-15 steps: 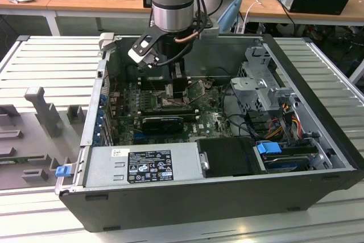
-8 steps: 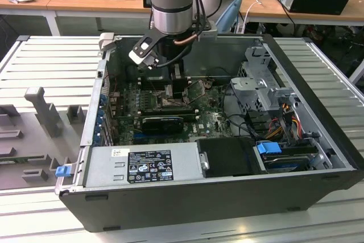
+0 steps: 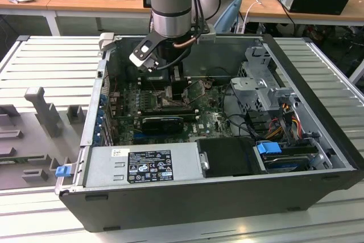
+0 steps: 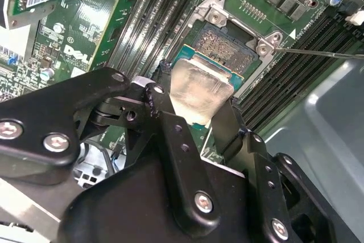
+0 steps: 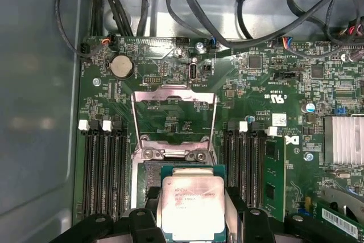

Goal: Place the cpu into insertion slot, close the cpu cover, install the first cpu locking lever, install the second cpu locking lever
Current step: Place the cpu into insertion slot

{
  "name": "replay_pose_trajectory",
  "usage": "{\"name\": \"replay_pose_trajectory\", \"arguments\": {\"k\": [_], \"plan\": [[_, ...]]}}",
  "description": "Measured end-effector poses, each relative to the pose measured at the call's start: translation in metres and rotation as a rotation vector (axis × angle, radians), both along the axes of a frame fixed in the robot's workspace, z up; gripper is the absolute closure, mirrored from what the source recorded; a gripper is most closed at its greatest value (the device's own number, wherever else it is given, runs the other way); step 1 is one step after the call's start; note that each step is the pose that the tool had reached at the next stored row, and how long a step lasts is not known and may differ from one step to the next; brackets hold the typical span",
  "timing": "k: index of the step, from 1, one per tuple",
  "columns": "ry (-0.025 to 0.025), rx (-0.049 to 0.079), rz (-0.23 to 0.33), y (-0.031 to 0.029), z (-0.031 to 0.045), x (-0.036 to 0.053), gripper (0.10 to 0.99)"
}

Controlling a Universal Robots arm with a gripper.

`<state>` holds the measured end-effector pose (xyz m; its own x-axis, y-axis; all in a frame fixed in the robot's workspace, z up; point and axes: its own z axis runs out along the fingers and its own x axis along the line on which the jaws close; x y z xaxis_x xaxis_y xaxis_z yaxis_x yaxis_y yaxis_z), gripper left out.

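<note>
In both wrist views my gripper [image 5: 192, 215] [image 4: 196, 113] is shut on the cpu [image 5: 192, 203] [image 4: 200, 90], a silvery square chip, with one black finger [image 5: 149, 217] on each side. The chip hangs over the near part of the insertion slot [image 4: 224, 44] [image 5: 149, 177], whose pin field still shows beyond it. I cannot tell whether the chip touches the socket. The cpu cover [image 5: 173, 92] is swung open past the socket's far side. In the exterior view the arm reaches down into the open case, with the gripper [image 3: 172, 86] over the motherboard.
Long black memory slots [image 5: 105, 174] flank the socket on both sides. A thin metal lever rod [image 4: 318, 54] sticks out beside it. Cables [image 5: 187, 9] hang across the board's far edge. A finned heat sink [image 5: 344, 140], a drive cage [image 3: 267, 92] and the power supply [image 3: 145, 166] crowd the case.
</note>
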<state>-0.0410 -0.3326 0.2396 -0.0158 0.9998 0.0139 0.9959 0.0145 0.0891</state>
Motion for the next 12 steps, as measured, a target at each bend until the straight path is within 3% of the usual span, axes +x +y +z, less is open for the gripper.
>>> {"name": "replay_pose_trajectory", "arguments": {"k": [10,12], "plan": [[-0.0002,0.0,0.0,0.0011,-0.0043,-0.0004,0.557],[-0.0001,0.0,0.0,0.004,-0.006,-0.0007,0.557]]}}
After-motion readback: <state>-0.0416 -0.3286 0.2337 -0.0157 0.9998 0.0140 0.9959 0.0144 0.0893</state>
